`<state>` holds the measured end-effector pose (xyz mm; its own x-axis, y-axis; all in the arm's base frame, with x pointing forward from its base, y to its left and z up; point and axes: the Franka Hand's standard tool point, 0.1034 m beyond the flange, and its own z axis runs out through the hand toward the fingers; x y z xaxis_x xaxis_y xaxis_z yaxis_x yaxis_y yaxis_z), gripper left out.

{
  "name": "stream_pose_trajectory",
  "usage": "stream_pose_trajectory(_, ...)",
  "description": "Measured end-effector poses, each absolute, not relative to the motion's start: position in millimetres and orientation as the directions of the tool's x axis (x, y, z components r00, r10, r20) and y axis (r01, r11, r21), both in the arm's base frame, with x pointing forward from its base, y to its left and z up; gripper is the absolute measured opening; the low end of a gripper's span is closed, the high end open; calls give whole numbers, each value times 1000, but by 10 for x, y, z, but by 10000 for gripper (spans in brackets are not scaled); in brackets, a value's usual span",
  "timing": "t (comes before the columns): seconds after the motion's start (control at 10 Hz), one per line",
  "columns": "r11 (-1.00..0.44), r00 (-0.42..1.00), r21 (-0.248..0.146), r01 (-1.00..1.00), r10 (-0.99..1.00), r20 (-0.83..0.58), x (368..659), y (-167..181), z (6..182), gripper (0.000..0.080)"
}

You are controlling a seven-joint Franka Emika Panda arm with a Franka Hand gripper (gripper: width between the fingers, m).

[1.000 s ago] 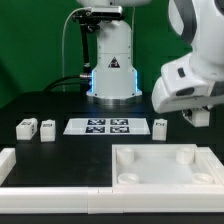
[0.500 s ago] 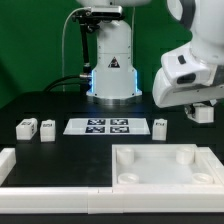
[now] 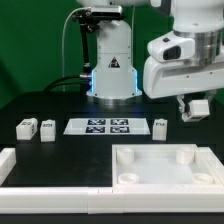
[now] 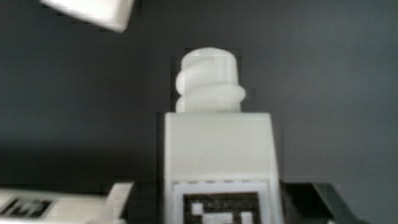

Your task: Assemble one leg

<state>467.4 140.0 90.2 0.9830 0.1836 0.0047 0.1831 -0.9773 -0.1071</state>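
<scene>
We see the gripper (image 3: 197,108) in the upper right of the exterior view's frame, hanging above the table (image 3: 60,147) under the arm's bulky white wrist. Its jaws are pinched on the leg (image 4: 221,150), which is off the table. In the wrist view the leg stands lengthwise between the jaws: a white block with a black-and-white tag on its near face and a narrower rounded stub at its far end. That view is blurred, so we take the stub to be a threaded peg without being sure.

Below the gripper and slightly towards the exterior view's left, a second leg (image 3: 160,127) lies on the table, well clear of the held one. Just beside it, at the centre of the frame, lies the marker board (image 3: 100,126) with its four tags. Past the board, at the middle left of the frame, two more legs (image 3: 47,128) lie near each other but apart.

In the lower right of the frame lies the panel (image 3: 160,172), flat, with round sockets at its corners. A white L-shaped rail (image 3: 50,180) fills the lower left, its end touching the panel's edge. Behind the board, at the upper centre, we see the robot base (image 3: 112,70) with a blue glow at its foot
</scene>
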Motion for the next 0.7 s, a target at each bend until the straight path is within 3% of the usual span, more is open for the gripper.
stream_pose_trajectory(0.3, -970, 935, -73, 231, 201, 292, 5051, 1224, 1035, 290)
stream_pose_trajectory(0.6, -975, 839, -52, 218, 160, 520, 5043, 1173, 1018, 290)
stream_pose_trajectory(0.7, -973, 883, -62, 223, 174, 435, 4927, 1183, 841, 290)
